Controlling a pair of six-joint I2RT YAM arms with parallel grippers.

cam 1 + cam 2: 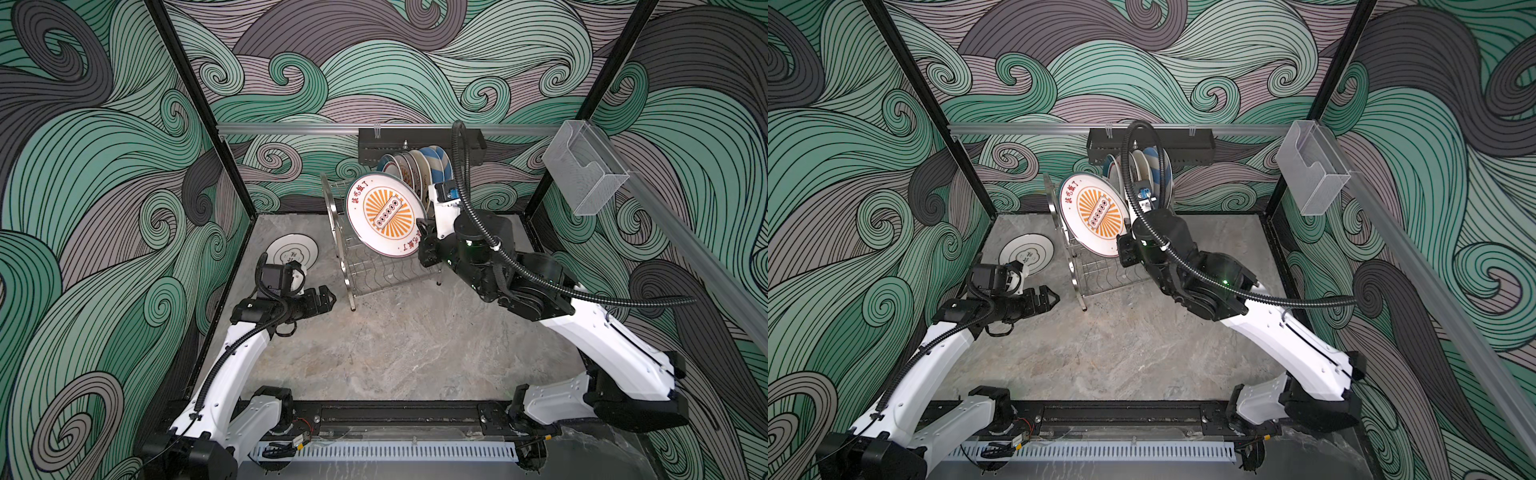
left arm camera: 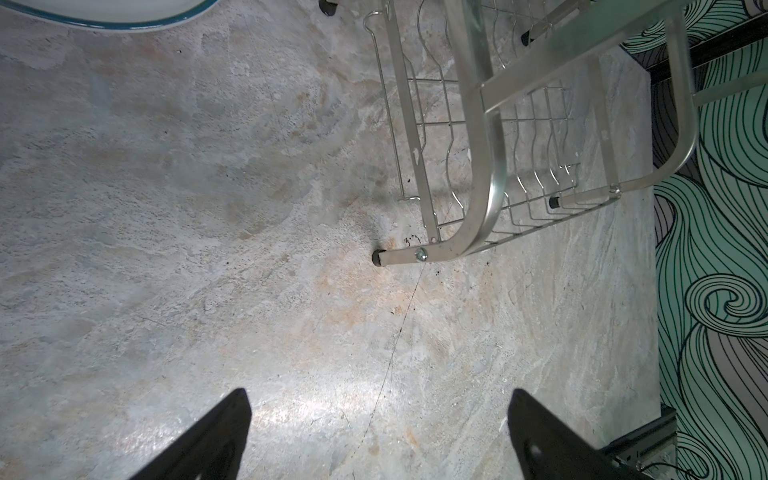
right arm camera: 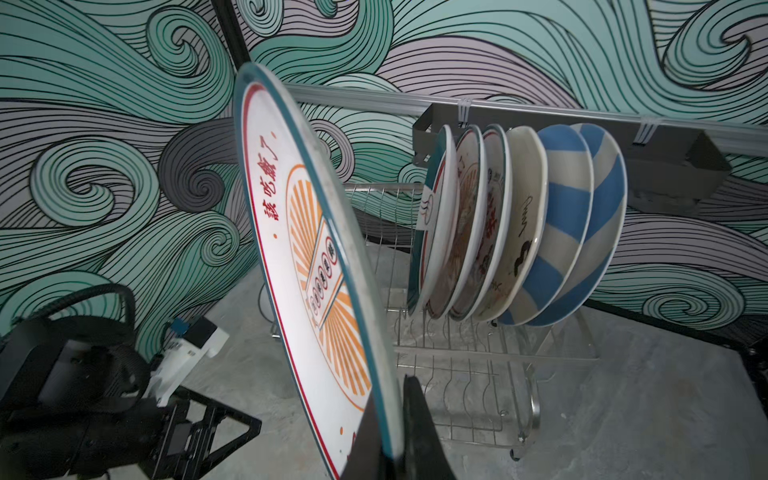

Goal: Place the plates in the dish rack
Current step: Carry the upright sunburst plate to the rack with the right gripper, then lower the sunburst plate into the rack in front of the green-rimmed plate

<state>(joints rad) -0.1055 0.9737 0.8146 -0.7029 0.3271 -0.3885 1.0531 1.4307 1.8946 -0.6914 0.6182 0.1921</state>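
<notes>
The sunburst plate (image 1: 384, 214) was held on edge by the right gripper (image 3: 392, 415), whose jaws were closed tight on its lower rim. It was carried over the left part of the rack (image 1: 386, 278), above the upper tier and touching no wire that could be seen. Six plates (image 3: 519, 224) stood in a row in the right part of that tier, the two blue-striped ones at the right end. The free slots lay just left of the row, below the held plate and to its right. The held plate was tipped off upright, its free edge leaning left and away from the row, so its face was not parallel to the racked ones. The coming move was judged to need a turn toward upright, then a descent into the slot beside the leftmost racked plate.

One plate (image 1: 292, 251) lay flat on the desk (image 1: 395, 345), left of the rack and just beyond the left gripper (image 2: 380, 440), which was spread wide and empty. The left arm was clearly the nearer to it.
</notes>
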